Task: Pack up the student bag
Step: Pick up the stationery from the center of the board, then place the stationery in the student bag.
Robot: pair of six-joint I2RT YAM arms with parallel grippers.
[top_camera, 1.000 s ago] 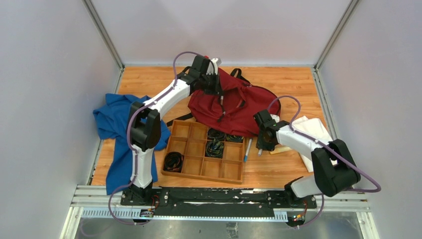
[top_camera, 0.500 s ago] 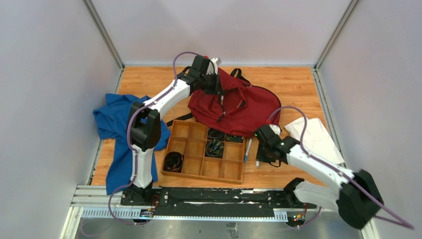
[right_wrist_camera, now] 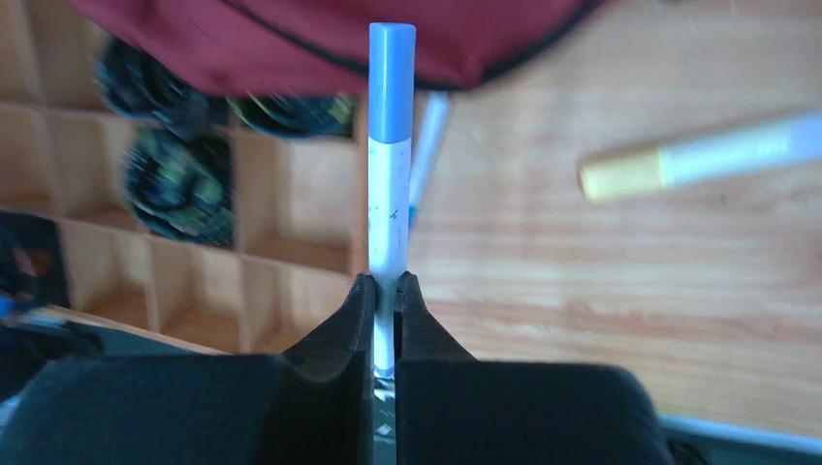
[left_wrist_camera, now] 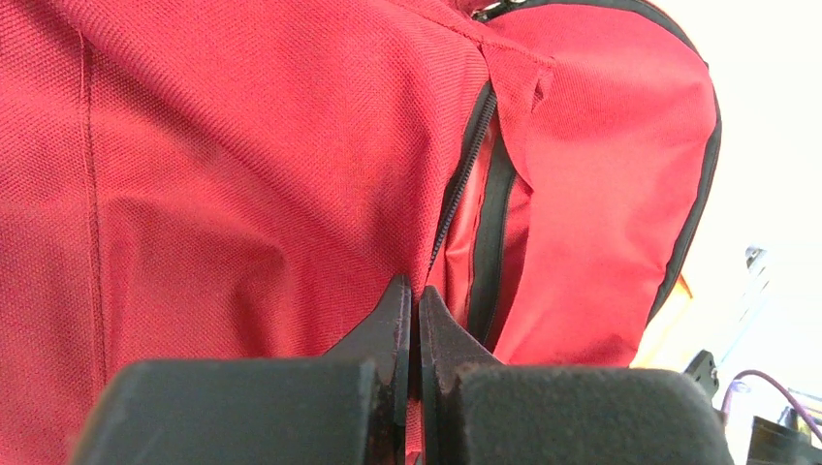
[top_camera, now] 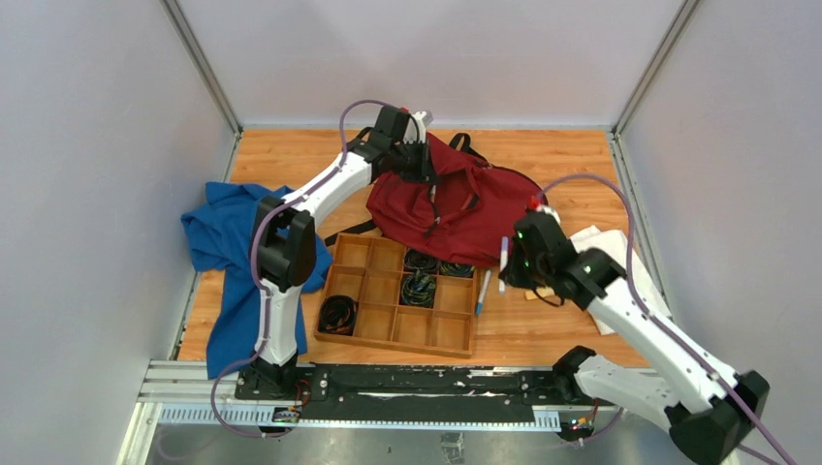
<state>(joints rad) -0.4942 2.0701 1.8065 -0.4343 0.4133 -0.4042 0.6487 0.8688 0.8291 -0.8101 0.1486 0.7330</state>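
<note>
The student bag [top_camera: 485, 208] is pictured at the middle of the far edge of the table [top_camera: 572, 155], its red fabric beside the zipper pinched between the pressed-together jaws of the left gripper [left_wrist_camera: 412, 291]. A blue-capped marker [right_wrist_camera: 391, 194] is clamped in the right gripper [right_wrist_camera: 388, 291], toward the right edge beside the wooden tray [top_camera: 374, 256].

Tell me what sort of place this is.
Likely a robot test cell in a lab: plain panel walls box in a wooden tabletop, the left arm and right arm are bolted to a metal rail, and the student bag and marker are staged props.
</note>
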